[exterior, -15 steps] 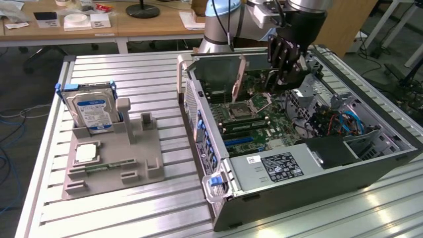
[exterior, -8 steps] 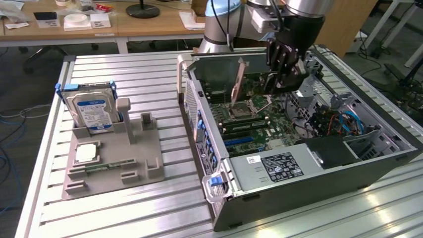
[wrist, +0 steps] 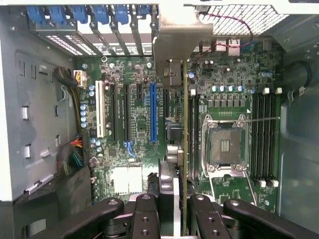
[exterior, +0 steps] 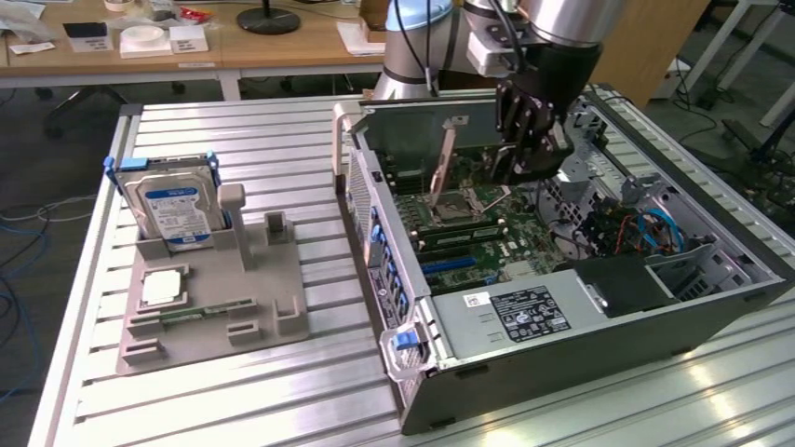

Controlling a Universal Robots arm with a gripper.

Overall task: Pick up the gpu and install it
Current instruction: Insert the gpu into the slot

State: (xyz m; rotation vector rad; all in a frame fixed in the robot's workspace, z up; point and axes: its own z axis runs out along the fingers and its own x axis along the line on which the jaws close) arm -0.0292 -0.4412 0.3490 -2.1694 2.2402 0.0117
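Gripper (wrist: 177,206) is clamped on the gpu (wrist: 185,149), which sticks straight out ahead of it edge-on, long axis parallel to the blue slot (wrist: 152,112) just off to one side, probably not seated yet but hard to tell.

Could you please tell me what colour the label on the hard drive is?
The hard drive label is blue and white, clearest in the exterior view.

1 robot arm (exterior: 584,23), 1 gripper (wrist: 174,219), 1 gpu (wrist: 185,129). 1 open PC case (exterior: 597,363), 1 mobo (wrist: 129,74) w/ 1 blue slot (wrist: 152,112), 1 white slot (wrist: 98,109), 1 CPU socket (wrist: 225,144). 1 PSU (exterior: 534,312). 1 hard drive (exterior: 174,200), 1 grey holder (exterior: 279,279), 1 metal table (exterior: 249,130).
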